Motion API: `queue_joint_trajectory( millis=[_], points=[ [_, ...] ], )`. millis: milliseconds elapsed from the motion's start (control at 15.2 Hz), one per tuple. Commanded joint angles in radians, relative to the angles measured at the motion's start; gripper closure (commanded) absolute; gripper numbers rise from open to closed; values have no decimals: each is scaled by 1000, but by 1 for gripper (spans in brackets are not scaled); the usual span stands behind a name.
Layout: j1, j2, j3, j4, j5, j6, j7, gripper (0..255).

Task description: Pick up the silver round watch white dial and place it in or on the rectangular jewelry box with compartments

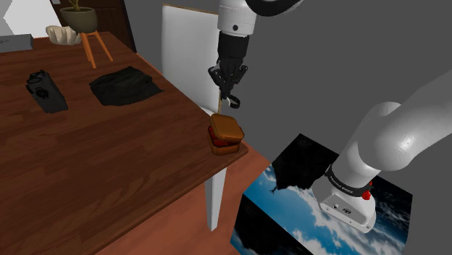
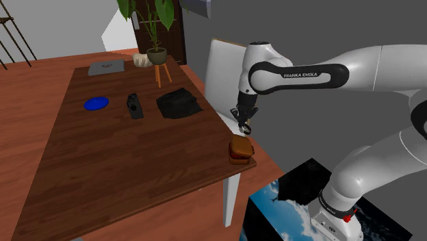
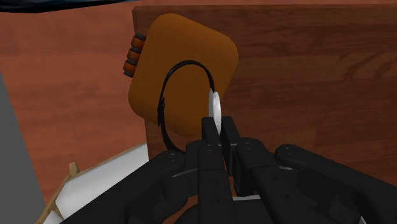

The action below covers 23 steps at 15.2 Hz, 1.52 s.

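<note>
**Watch clamped in gripper above box at table corner**

The gripper (image 3: 216,124) is closed tight on the watch (image 3: 215,105), fingers pinching the case. The case is a pale, round disc seen edge-on from the wrist. A thin dark strap forms a closed loop whose long axis runs out past the fingertips, apparently hanging downward. The watch hangs in the air above the orange-brown jewelry box (image 1: 226,134), lid shut, on the wooden table (image 1: 109,174) corner.
</note>
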Motion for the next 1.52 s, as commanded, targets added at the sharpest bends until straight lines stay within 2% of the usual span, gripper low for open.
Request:
queue_joint_trajectory(
  millis=[0,660,1188,1254,1452],
  points=[
    [2,3,4,-23,2,27,-1,255],
    [6,37,21,-135,12,172,-12,255],
    [6,37,21,-135,12,172,-12,255],
    [6,37,21,-135,12,172,-12,0],
    [6,37,21,-135,12,172,-12,0]
  ],
)
